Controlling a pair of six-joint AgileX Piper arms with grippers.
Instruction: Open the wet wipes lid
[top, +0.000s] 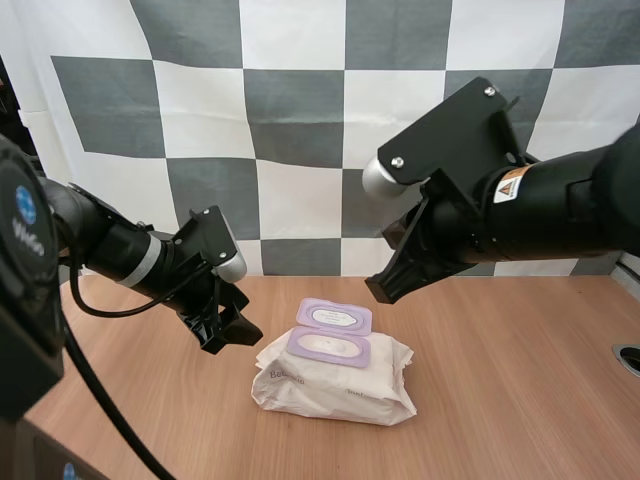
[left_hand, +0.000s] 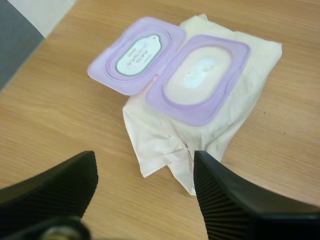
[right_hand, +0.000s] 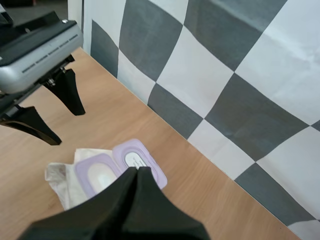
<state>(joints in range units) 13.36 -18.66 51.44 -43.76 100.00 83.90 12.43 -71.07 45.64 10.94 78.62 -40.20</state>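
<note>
The wet wipes pack (top: 335, 385) lies on the wooden table (top: 500, 400), white and crumpled. Its purple lid (top: 335, 317) is flipped back flat, and the oval opening (top: 328, 347) is uncovered. My left gripper (top: 232, 338) hovers just left of the pack, open, holding nothing. In the left wrist view the pack (left_hand: 210, 125) and its lid (left_hand: 137, 55) lie beyond my left gripper (left_hand: 145, 172), whose fingers stand wide apart. My right gripper (top: 385, 288) hangs above and to the right of the pack, shut on nothing. In the right wrist view its fingers (right_hand: 136, 175) form one dark wedge over the lid (right_hand: 145, 162).
Bare wood surrounds the pack on all sides. A round dark fitting (top: 628, 357) sits in the table at the far right edge. The left arm's gripper (right_hand: 50, 115) shows beside the pack (right_hand: 62, 177) in the right wrist view.
</note>
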